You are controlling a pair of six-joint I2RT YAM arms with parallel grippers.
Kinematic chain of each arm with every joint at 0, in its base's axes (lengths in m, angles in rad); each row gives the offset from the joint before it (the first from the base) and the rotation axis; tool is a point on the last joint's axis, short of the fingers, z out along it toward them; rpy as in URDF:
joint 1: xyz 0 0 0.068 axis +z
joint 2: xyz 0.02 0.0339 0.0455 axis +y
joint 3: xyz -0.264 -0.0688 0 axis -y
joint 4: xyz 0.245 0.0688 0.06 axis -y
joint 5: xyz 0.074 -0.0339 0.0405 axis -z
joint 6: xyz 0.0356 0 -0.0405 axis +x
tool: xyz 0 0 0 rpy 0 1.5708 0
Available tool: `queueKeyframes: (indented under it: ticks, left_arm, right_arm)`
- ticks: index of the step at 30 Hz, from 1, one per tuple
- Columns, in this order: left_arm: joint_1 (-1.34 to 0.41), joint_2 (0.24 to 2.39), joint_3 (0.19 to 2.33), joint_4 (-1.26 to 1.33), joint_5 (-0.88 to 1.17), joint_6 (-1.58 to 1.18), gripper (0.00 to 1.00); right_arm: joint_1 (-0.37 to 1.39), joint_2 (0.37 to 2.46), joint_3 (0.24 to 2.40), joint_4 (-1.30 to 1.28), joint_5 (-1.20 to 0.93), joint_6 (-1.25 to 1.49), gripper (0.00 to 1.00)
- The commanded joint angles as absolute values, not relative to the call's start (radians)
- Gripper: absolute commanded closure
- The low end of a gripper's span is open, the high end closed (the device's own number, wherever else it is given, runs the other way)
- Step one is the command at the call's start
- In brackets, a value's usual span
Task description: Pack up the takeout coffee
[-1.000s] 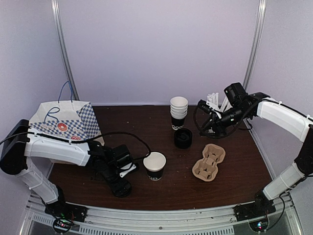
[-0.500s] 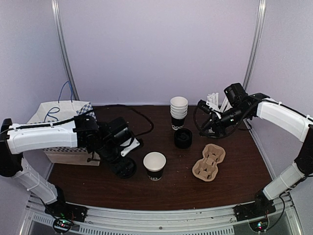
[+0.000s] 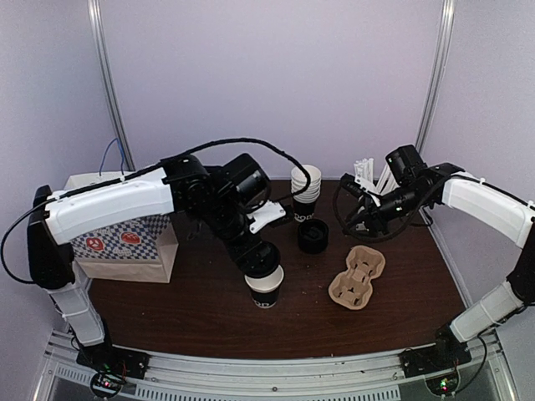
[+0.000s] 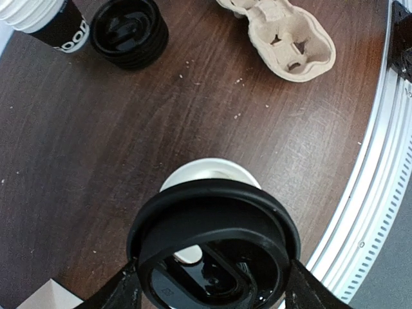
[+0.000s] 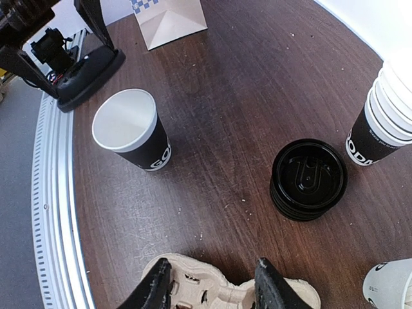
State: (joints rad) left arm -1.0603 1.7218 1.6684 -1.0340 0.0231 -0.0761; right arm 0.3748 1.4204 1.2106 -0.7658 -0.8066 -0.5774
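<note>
Top external: left arm reaches across the bench (image 3: 209, 311) from the bag side. Its claw (image 3: 261, 262) points down over the black cup (image 3: 266, 292).

- Left claw is closed on a black sip lid (image 3: 261, 256), one finger at each side of the rim.
- Left wrist view: the lid fills the space between the fingers (image 4: 121, 293) and is held about level. The cup's white rim shows past the lid's far edge, so the lid sits off-centre over the mouth. Cannot tell from here whether lid and rim touch.
- Right wrist view: the cup stands upright, white inside, mouth bare, white print low on its side. The left claw and lid show beyond the cup, toward the rail.
- The cup stands on the bench near the front edge, left of the cardboard carrier (image 3: 358, 276) and well apart from it. It is in neither pocket.

Right claw (image 5: 212, 290) hangs over the far right part of the bench with its fingers spread and nothing between them. The near end of the carrier lies below it.

Also on the bench:
- short stack of black lids (image 3: 313, 236), mid-bench
- stack of cups (image 3: 305, 194), just behind the lids
- checked paper bag (image 3: 125, 246), standing at the left
</note>
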Motion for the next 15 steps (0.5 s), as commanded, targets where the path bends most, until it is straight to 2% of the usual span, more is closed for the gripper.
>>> queueKeyframes:
  ticks: [1,15]
  left_arm:
    - [-1.058,1.814,1.759,-1.103,0.094,-0.036,0.29]
    - [-1.058,1.972,1.891,-1.192,0.074,-0.024,0.3]
  right_arm:
    - [0.371,1.397,1.197,-0.737,-0.817,-0.581,0.55]
    - [0.371,1.413,1.193,-0.742,-0.824,-0.595,0.55]
